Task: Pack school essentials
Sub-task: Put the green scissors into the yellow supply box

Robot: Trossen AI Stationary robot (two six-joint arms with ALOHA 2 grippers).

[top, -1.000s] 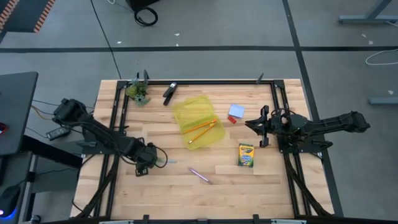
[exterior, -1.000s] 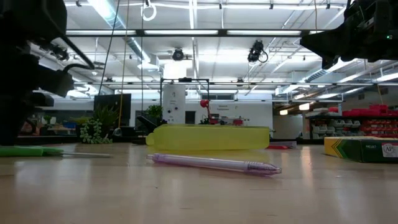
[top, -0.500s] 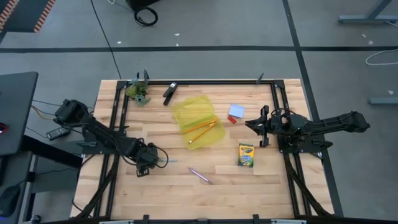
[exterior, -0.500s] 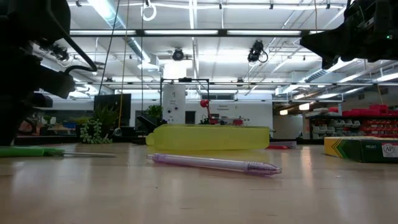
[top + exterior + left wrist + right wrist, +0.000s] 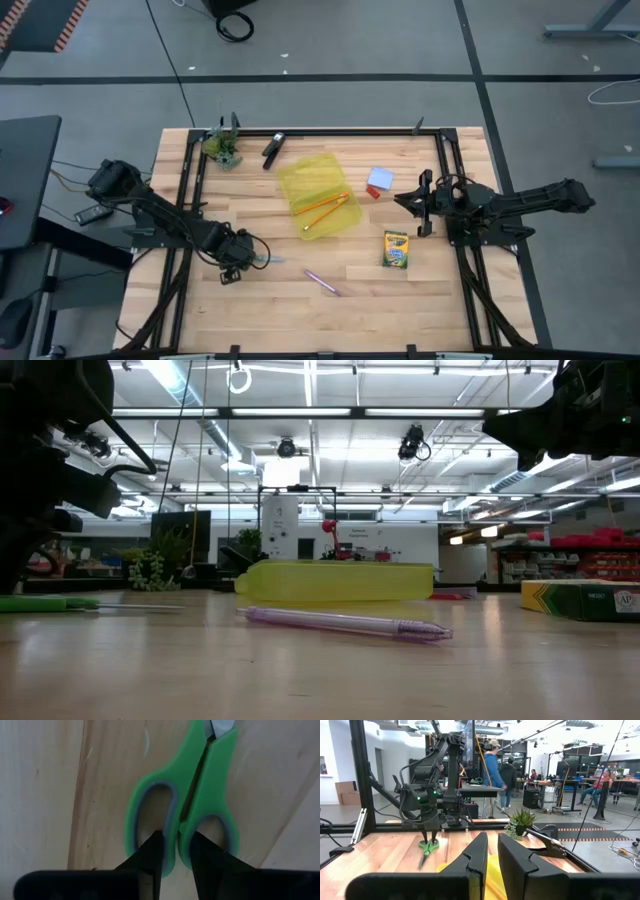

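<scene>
The green-handled scissors [image 5: 195, 785] lie flat on the table's near left, blades together. My left gripper [image 5: 177, 842] stands over their handles, pointing down and shut on them; it also shows in the high view [image 5: 238, 262]. My right gripper [image 5: 402, 197] hovers at the table's right, level and slightly open, holding nothing. Two orange pencils [image 5: 325, 208] lie on a yellow pouch [image 5: 312, 180] at the table's middle. The purple pen [image 5: 322, 282], the crayon box [image 5: 396, 250], the pale blue notepad [image 5: 380, 178] and the red eraser [image 5: 373, 192] lie on the wood. My left gripper comes from above, pointing down, with one fingertip [image 5: 156, 847] in each finger hole. The two fingers pinch the inner sides of the handle loops [image 5: 179, 827] between them, at the end away from the blades. The scissors lie flat on the table.
A black clip [image 5: 272, 150] and a small green plant [image 5: 222, 148] sit at the far left. A black frame [image 5: 330, 131] runs along the far, left and right edges. Bare wood lies near the front edge. People stand in the room beyond the table.
</scene>
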